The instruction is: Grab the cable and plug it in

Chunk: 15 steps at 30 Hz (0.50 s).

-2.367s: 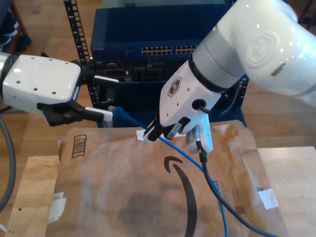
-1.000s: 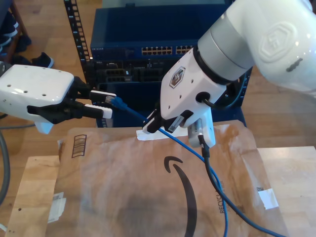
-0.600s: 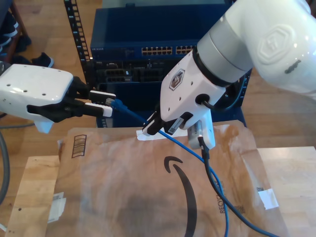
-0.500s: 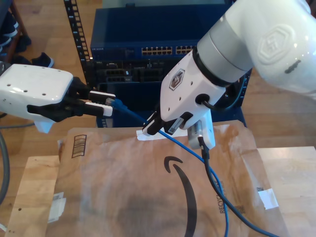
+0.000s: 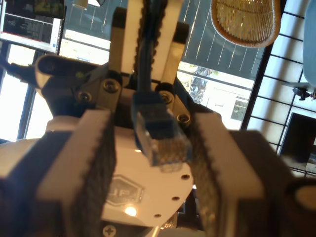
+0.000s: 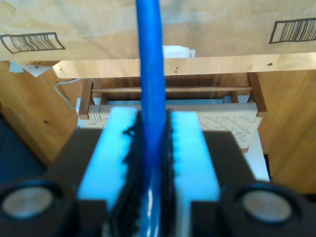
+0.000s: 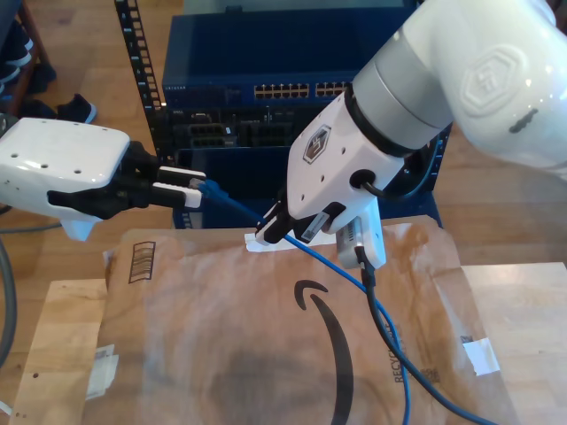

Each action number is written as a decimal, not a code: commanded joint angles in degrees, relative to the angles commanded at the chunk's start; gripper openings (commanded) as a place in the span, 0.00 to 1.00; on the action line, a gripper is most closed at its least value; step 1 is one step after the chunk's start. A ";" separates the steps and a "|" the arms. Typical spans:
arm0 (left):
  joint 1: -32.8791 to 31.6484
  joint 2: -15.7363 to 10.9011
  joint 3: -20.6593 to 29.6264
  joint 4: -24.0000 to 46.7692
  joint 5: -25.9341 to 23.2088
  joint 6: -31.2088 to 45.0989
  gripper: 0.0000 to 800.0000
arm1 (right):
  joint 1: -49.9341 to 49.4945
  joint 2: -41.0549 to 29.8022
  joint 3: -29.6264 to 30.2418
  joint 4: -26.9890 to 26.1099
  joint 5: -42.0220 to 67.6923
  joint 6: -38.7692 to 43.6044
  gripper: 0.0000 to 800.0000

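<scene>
So we're at the handover bit. Our second tool point(image 7: 273, 227) is clamped tight on the cable point(image 7: 328, 257) a little back from its end, holding that end up above the far edge of the counter point(image 7: 523, 301). The plug point(image 5: 162, 136) sits between the pads of our first tool point(image 7: 190, 187), which reaches in from the exterior view's left. That tool is narrow around the plug, but there looks to be a sliver of gap on one side, so we can't tell if it's actually gripping.

Next up, we reckon: get a firm pinch on the plug, let go with the second tool, then line the plug up square with a port on the switch point(image 7: 283, 90) in the blue rack just beyond. Those ports are tiny, so the angle matters.

The counter is wood, mostly covered by a crinkly brown paper mailer point(image 7: 230, 336), with the rest of the cable trailing over it beside a black robot cable point(image 7: 381, 328). Wood floor point(image 7: 80, 53) all around.
</scene>
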 joint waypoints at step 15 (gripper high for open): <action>1.23 -0.09 1.67 -0.18 -2.20 0.26 0.00 | 1.23 0.44 0.18 0.18 0.00 -4.40 0.79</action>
